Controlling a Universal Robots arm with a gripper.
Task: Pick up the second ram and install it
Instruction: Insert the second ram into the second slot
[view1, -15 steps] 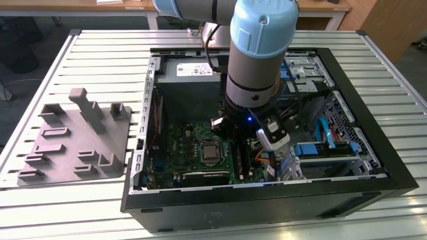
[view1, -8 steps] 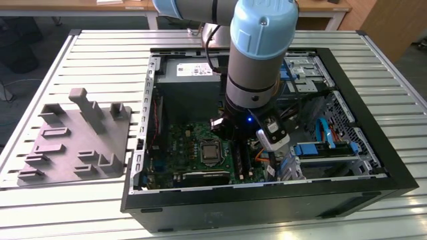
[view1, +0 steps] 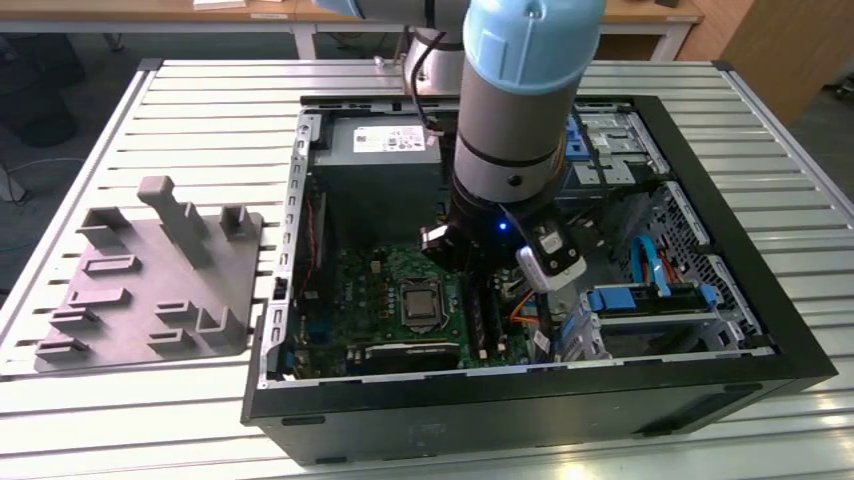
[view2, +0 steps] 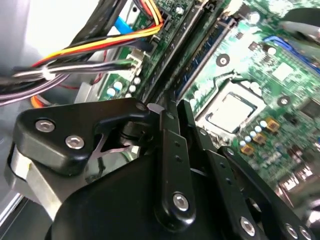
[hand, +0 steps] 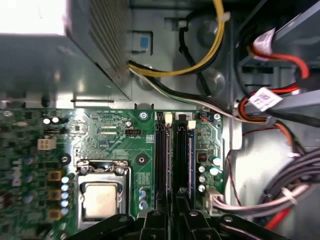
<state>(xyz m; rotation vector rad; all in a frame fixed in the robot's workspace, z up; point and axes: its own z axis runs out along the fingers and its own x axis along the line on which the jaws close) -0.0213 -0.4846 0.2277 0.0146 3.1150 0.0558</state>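
Exterior view first: the arm reaches straight down into the open PC case, which lies on a slatted table. The gripper is deep inside, right over the motherboard, just to the exterior view's right of the CPU socket. The fat wrist blocks most of the slot area, and the drive cage and its blue cables crowd in on the exterior view's right. The grey fixture tray sits well off on the exterior view's left, outside the case.

Second wrist view: the jaws are pinched down to a narrow gap, and the second ram runs edge-on out from between them, lined up along the black memory slots. A bundle of orange, red and black cables passes close on one side; the socket is on the other.

First wrist view: the fingers sit right at the slots, with the stick's dark edge between them. I can't tell if it's fully seated. Power supply and yellow wiring lie beyond.
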